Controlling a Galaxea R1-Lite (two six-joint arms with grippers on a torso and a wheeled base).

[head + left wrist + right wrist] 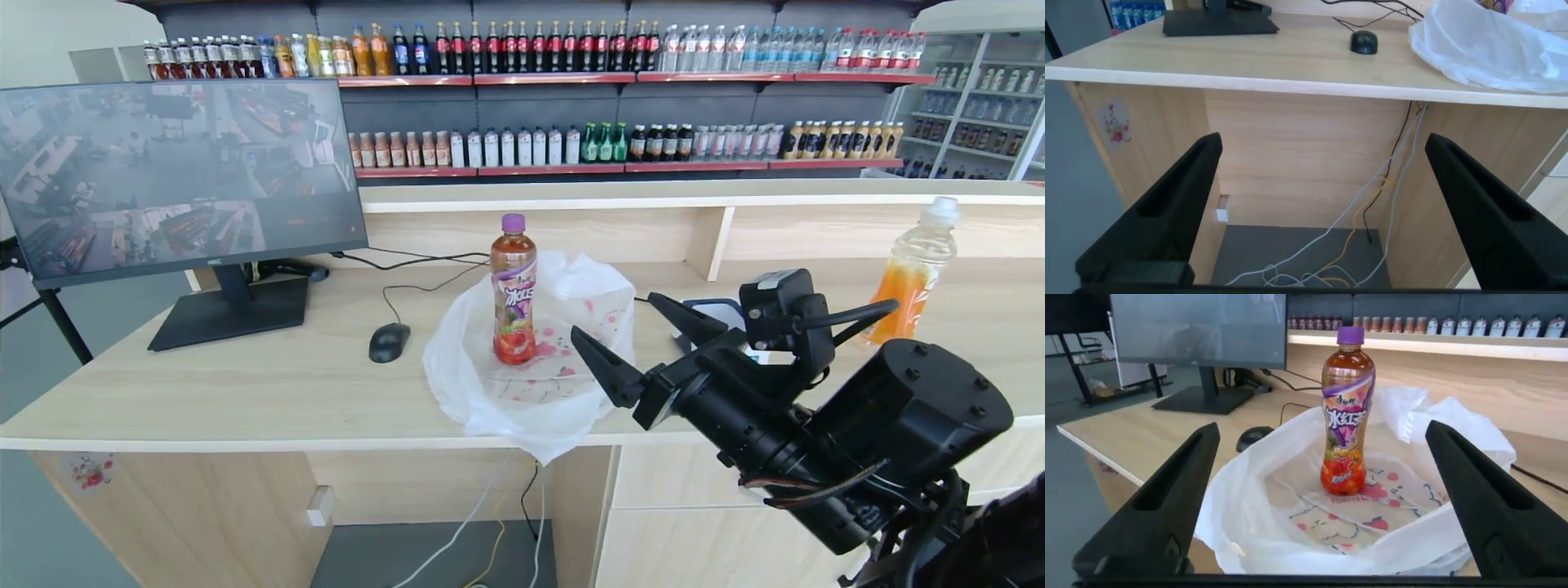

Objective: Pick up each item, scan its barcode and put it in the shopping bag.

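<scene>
The purple-capped bottle is seen standing upright in the middle of the white shopping bag, which is spread open on the wooden counter. Its long axis is vertical, with the cap up and the base on the printed plastic. The label is turned toward the robot; no barcode can be made out on it.

The right gripper is held level just beside the bag on the robot's right. Its jaws are spread wide and empty, aimed at the bottle but apart from it. The left gripper is held low in front of the counter's cabinet, jaws likewise apart with nothing between them.

This bottle is judged to be bagged already, since it rests inside the bag's spread and is not gripped. An orange drink bottle with a white cap stands well apart at the counter's right end, cap up, and is taken to be the next item. For that, the right arm would have to be swung rightward and the jaws brought around the bottle's body, across its upright axis, before scanning.

A mouse and a monitor are set to the bag's left.
</scene>
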